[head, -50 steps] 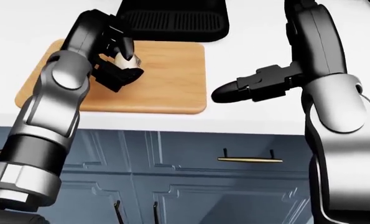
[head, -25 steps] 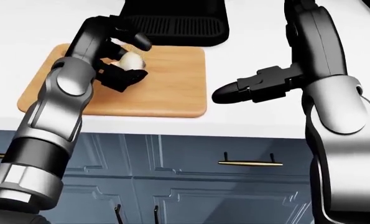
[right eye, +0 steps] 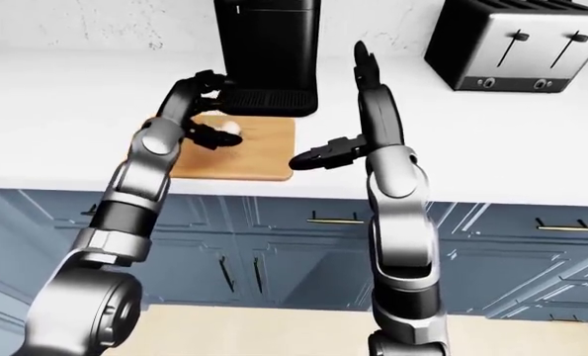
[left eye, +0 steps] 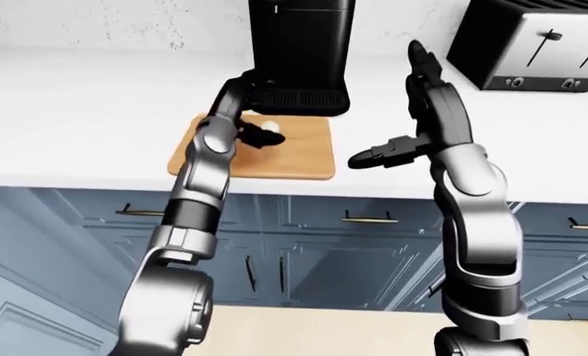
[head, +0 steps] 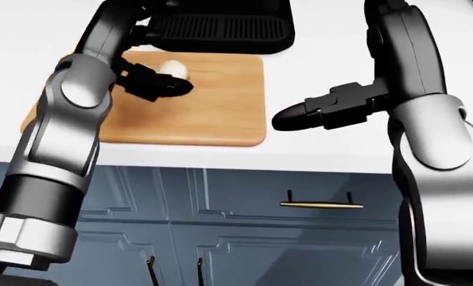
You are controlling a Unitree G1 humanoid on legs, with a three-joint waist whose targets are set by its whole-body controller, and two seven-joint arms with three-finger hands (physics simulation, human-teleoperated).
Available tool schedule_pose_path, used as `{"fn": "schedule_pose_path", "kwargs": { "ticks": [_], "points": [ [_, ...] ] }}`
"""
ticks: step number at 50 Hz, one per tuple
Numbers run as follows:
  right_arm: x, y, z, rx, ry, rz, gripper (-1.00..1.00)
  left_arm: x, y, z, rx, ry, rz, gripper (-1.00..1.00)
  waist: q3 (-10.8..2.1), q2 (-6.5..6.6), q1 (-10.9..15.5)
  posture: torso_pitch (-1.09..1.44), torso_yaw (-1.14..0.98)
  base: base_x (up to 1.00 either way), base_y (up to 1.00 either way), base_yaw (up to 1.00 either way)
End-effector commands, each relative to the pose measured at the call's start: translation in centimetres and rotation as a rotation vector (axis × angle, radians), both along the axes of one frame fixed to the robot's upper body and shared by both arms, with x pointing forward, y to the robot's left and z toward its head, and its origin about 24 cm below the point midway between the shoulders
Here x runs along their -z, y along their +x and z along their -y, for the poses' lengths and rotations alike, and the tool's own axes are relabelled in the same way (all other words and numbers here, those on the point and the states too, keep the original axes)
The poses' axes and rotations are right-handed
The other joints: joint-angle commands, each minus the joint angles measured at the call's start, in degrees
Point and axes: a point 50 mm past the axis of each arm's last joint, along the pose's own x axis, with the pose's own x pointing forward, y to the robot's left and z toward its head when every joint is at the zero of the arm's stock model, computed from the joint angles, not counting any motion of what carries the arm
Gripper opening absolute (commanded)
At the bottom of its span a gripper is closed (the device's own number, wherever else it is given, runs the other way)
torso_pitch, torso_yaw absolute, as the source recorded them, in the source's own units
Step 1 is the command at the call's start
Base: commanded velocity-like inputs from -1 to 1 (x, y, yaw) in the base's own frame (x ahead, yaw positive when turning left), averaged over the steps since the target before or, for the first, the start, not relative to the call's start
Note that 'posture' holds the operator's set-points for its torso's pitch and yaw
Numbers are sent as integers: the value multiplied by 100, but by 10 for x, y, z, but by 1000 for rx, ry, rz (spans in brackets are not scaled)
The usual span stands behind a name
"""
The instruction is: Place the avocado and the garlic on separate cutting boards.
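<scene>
A pale garlic bulb (head: 172, 70) lies on the wooden cutting board (head: 220, 107), near the middle of the board's top edge in the head view. My left hand (head: 160, 58) is open over it. One dark finger (head: 168, 87) rests just below the bulb, and the other fingers are raised near the black machine. My right hand (head: 296, 117) hovers above the white counter just right of the board, fingers stretched out leftward and holding nothing. No avocado and no second board show in any view.
A black coffee machine (left eye: 301, 44) stands on the counter directly above the board, its grated drip tray (head: 220, 27) close to my left fingers. A toaster (left eye: 531, 41) sits at the upper right. Blue cabinet doors with brass handles (head: 320, 205) run below the counter edge.
My left hand has opened and lifted away from the garlic, which now lies free on the board. The right arm has stayed where it was.
</scene>
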Motion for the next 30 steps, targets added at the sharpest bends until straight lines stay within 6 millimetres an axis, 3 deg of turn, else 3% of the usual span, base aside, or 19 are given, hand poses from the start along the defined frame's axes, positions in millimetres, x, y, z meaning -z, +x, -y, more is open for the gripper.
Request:
{"fn": "schedule_pose_path", "kwargs": {
  "ticks": [1,5,8,10,16,26,30],
  "points": [
    [-19,-5,0,1,-8,93,100,-31,-4,1,13,-16,102,35,-174,0,2,0,0,0,0,0],
    [-24,-8,3,7,-9,101,100,-46,-23,-8,19,-47,143,35,-163,16,-10,0,0,0,0,0],
    [-31,-16,7,15,-7,113,100,-54,-47,-21,19,-72,179,40,-143,26,-14,0,0,0,0,0],
    [-35,-21,12,25,-2,123,100,-56,-65,-29,18,-88,195,65,-125,37,-20,0,0,0,0,0],
    [-57,-53,35,79,23,180,100,-64,-104,-69,-47,-157,253,100,-82,46,3,0,0,0,0,0],
    [-60,-109,91,225,89,245,100,-87,-186,-115,-137,-260,397,100,3,14,16,0,0,0,0,0],
    [-62,-137,111,288,116,281,100,-72,-214,-139,-215,-297,424,100,72,28,26,0,0,0,0,0]
  ]
}}
